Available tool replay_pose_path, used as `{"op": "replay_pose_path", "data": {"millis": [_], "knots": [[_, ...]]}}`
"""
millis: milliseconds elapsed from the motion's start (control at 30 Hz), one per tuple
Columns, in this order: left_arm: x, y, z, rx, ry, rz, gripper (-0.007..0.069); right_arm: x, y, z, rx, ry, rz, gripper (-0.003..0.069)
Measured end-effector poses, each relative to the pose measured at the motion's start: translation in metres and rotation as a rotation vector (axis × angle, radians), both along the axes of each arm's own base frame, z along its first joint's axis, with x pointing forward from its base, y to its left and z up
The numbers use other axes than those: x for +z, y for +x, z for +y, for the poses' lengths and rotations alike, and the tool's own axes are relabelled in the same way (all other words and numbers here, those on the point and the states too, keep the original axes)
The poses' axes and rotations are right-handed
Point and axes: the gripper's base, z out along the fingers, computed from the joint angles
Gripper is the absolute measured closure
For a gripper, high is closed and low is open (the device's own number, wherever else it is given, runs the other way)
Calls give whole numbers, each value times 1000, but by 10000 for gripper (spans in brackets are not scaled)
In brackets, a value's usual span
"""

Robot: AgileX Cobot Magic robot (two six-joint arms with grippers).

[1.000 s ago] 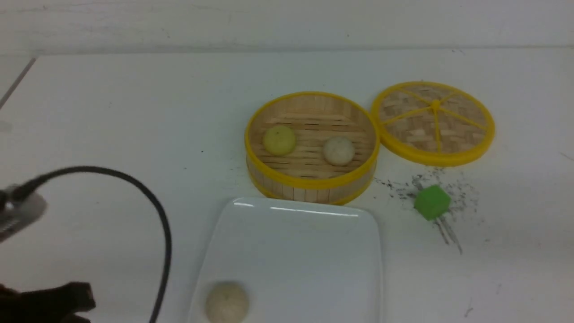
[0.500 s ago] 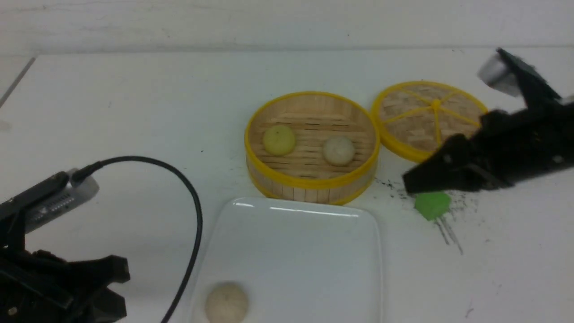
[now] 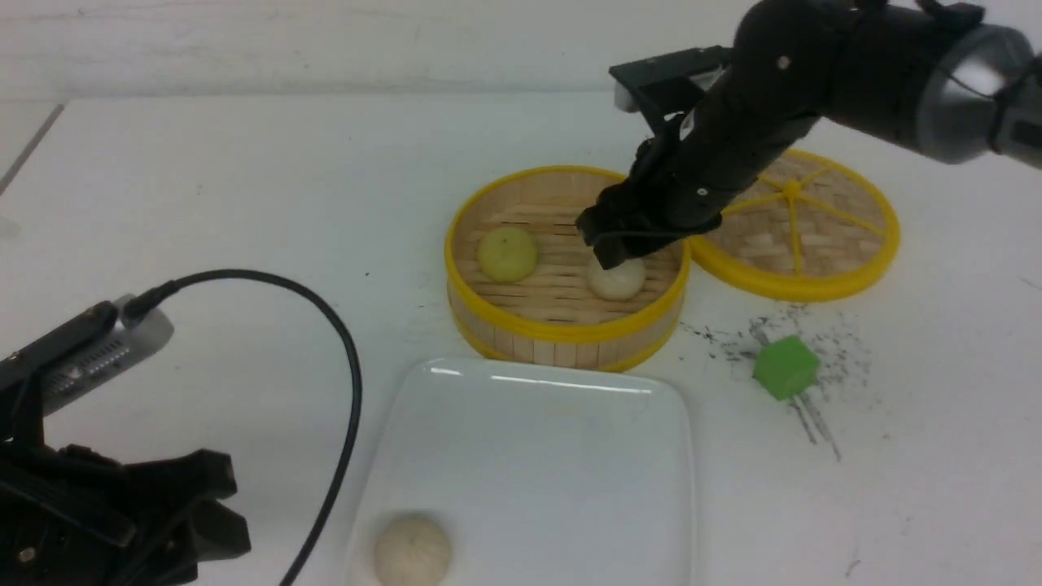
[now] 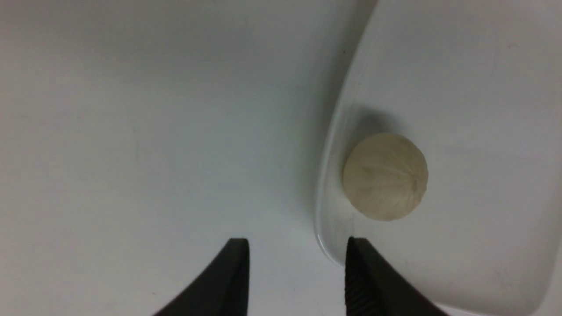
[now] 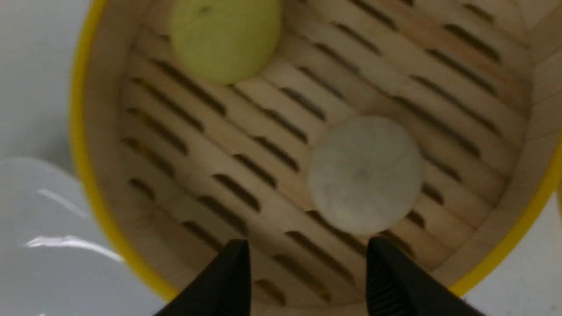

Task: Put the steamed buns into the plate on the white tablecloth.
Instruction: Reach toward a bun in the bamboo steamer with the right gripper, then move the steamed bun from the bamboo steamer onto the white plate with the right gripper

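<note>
Front view, beige bun: [image 3: 412,550] inside white plate [image 3: 529,472], by its left edge
Front view, yellow-green bun: [image 3: 507,254] in bamboo steamer basket [image 3: 565,332], left part
Front view, off-white bun: [image 3: 616,281] same basket, right part, partly covered by right gripper [image 3: 615,244]
Front view, plate: on white tablecloth [image 3: 244,203], nearer than basket
Front view, lid: [image 3: 794,285] beside basket, on its right
Front view, green cube: [image 3: 786,367] on tablecloth, right of plate
Left wrist view, left gripper: [image 4: 297,259] fingers apart, nothing between, beige bun near
Right wrist view, right gripper: fingers apart, off-white bun near, not clamped
</note>
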Motion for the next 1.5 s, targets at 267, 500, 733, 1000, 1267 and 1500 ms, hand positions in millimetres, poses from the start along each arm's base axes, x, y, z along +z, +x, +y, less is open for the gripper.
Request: {"op": "replay_pose_path", "data": {"millis": [267, 500, 733, 1000, 1267, 1500], "knots": [[1, 2, 0, 8, -2, -17, 286, -43, 16, 5, -36, -43, 41, 340], [1, 2, 0, 9, -2, -19, 286, -29, 14, 5, -25, -35, 5, 641], [1, 2, 0, 11, -1, -22, 286, 61, -43, 1, 46, -19, 6, 644], [2, 5, 1, 25, 2, -54, 286, 22, -125, 32, 206, -59, 200, 639], [4, 8, 2, 39, 0, -83, 286, -57, -134, 50, 188, -104, 273, 473], [43, 24, 0, -7, 4, -196, 286, -35, -133, 48, 215, -113, 279, 214]]}}
